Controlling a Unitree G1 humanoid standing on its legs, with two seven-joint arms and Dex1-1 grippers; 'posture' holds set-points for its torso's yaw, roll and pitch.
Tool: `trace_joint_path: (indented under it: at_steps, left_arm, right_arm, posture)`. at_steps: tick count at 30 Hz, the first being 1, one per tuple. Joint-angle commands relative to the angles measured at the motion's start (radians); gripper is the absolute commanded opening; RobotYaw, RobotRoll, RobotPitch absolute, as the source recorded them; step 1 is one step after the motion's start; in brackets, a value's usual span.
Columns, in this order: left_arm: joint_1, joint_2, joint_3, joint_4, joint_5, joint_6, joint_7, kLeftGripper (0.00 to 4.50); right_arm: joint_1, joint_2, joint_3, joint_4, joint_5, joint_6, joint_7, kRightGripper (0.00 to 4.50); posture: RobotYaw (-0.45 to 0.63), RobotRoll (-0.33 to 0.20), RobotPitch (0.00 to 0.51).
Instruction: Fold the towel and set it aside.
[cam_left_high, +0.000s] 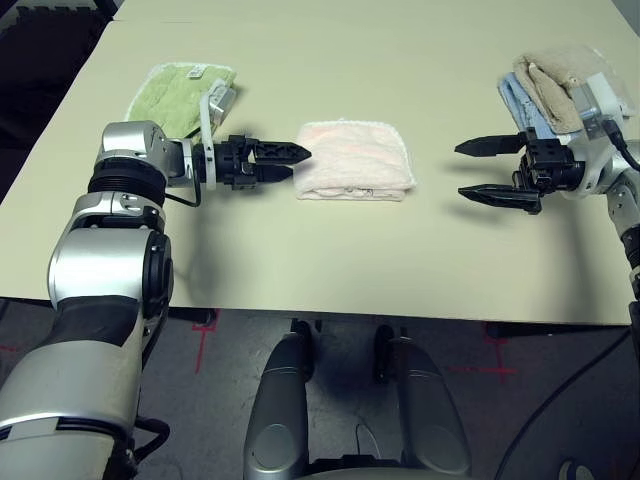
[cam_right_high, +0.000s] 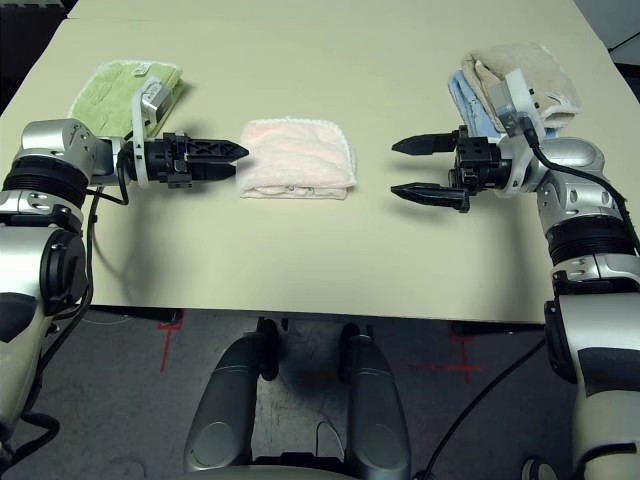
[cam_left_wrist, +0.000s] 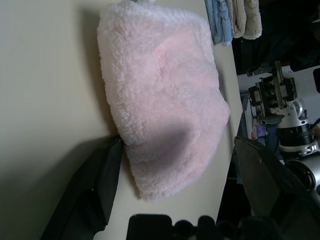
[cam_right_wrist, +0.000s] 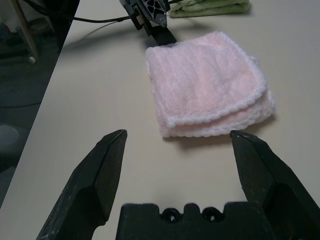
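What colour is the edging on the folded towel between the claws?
White, on the pale pink towel; clearest in the right wrist view.

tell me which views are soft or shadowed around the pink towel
Left wrist view: the towel is close and soft, with a dark shadow patch on the end nearest the camera. Right wrist view: the towel's stitched edge is crisp, and the right gripper fingers look sharp too. Left eye view: even light, and the left gripper throws a soft shadow on the table.
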Motion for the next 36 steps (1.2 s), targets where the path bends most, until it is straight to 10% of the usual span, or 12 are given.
trace_joint_path:
  at_steps: [1, 15, 28, 36]
  left_arm:
    - [-0.009, -0.041, -0.004, 0.024, 0.021, -0.005, 0.016, 4.46]
    - [-0.042, -0.119, 0.078, 0.069, 0.021, -0.044, 0.095, 4.46]
    - [-0.04, -0.122, 0.079, 0.076, 0.042, -0.06, 0.095, 0.01]
    - [-0.051, -0.114, 0.156, 0.085, 0.001, -0.055, 0.138, 0.01]
  right_arm:
    - [0.022, -0.017, -0.027, -0.018, -0.004, 0.0, 0.005, 4.46]
    - [0.037, -0.019, -0.051, -0.026, -0.019, -0.002, 0.005, 4.46]
    - [0.039, -0.015, -0.07, -0.021, -0.039, -0.006, 0.005, 4.5]
    - [0.036, -0.009, -0.088, -0.005, -0.06, -0.012, 0.005, 4.5]
  posture:
    - [-0.01, 0.0, 0.31]
    - [-0.03, 0.0, 0.309]
    - [-0.03, 0.0, 0.307]
    - [-0.01, 0.0, 0.304]
